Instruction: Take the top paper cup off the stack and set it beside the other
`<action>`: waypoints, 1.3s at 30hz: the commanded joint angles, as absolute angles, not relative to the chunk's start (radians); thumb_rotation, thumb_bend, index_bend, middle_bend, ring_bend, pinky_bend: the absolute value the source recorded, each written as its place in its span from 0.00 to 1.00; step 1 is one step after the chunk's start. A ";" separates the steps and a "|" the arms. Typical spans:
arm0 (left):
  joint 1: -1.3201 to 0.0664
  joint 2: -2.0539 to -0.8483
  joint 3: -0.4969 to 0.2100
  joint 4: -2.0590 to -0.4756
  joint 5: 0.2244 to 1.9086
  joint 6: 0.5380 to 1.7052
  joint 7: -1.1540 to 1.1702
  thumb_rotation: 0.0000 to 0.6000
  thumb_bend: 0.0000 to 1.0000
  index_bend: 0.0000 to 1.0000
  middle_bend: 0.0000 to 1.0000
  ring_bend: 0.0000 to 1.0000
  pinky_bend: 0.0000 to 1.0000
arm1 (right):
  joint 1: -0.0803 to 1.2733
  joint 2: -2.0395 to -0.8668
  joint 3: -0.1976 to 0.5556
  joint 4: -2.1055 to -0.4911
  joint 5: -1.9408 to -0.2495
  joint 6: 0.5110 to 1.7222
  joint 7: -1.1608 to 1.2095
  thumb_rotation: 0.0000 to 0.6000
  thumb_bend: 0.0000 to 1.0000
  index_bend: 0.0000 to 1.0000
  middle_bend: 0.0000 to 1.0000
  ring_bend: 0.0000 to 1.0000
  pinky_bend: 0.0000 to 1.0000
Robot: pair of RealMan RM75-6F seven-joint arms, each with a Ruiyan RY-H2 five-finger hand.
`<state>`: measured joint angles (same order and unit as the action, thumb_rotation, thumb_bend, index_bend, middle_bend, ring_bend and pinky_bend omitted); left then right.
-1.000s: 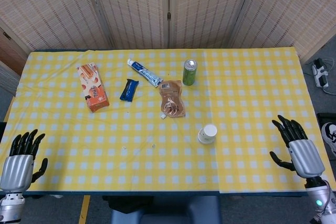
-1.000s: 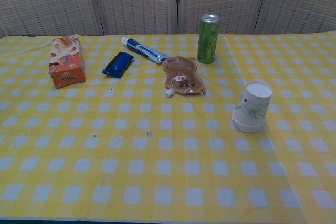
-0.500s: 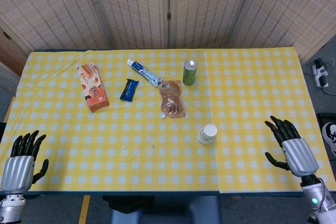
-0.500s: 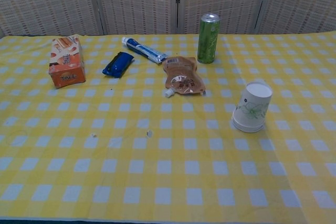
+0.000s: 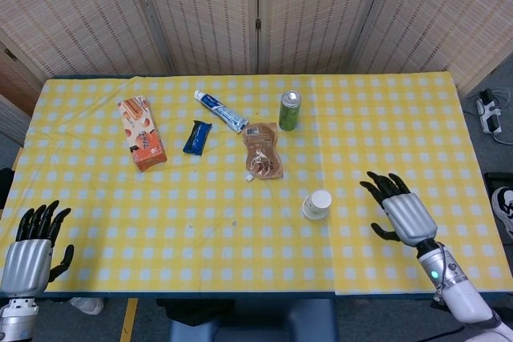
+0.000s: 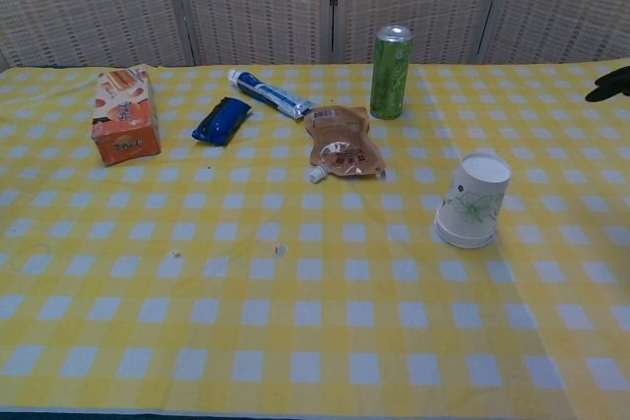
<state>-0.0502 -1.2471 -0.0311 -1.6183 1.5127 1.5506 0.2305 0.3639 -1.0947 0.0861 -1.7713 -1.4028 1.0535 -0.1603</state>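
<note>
Cup stack (image 5: 317,204): upside down on the checked tablecloth (image 5: 240,238), near side of the green can (image 5: 289,110).
Right hand (image 5: 398,210): fingers spread, empty, right of the stack, apart from it.
Left hand (image 5: 30,244): fingers apart, empty, far left of the stack at the table's near edge.

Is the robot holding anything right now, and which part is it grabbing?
Nothing is held. The right robot hand hovers open beside the paper cup stack, apart from it. The left robot hand is open too.
</note>
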 commanded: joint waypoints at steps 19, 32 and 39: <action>-0.047 -1.251 -0.031 -1.601 1.494 1.536 0.215 1.00 0.49 0.19 0.08 0.06 0.00 | 0.649 -1.229 0.160 -1.755 -1.037 0.775 -0.309 1.00 0.35 0.21 0.07 0.08 0.04; -0.046 -1.256 -0.031 -1.588 1.491 1.531 0.205 1.00 0.49 0.19 0.08 0.06 0.00 | 0.683 -1.249 0.139 -1.719 -0.986 0.788 -0.293 1.00 0.40 0.25 0.07 0.09 0.04; -0.045 -1.256 -0.032 -1.582 1.485 1.529 0.201 1.00 0.49 0.19 0.08 0.06 0.00 | 0.691 -1.255 0.130 -1.704 -0.983 0.790 -0.271 1.00 0.41 0.27 0.08 0.09 0.04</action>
<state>-0.0450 -1.2560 -0.0319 -1.5826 1.4851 1.5283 0.2010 0.6901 -1.2547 0.1305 -1.7046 -0.9830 0.7893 -0.2723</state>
